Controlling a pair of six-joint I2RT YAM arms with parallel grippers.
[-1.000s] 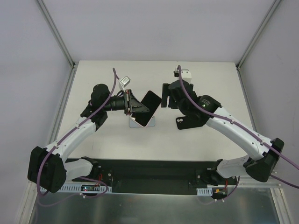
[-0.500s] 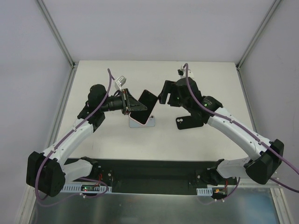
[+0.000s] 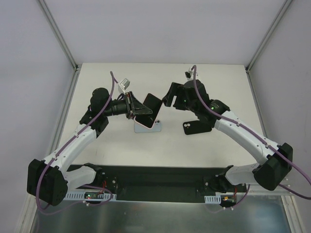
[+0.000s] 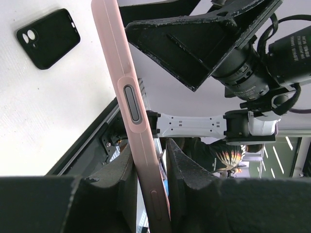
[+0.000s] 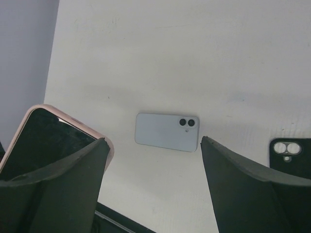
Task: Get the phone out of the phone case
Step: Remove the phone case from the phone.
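left gripper [image 4: 149, 162] clamping the pink-cased phone [image 4: 127, 82] up off the table, right gripper [image 5: 154, 141] hanging wide open just beside it

No text is legible; white print on a black motor housing [image 4: 293, 49] is too blurred.

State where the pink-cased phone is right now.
In the top external view the pink-cased phone is held off the table near its centre, clamped in the left end effector, with the open right end effector just to its right.
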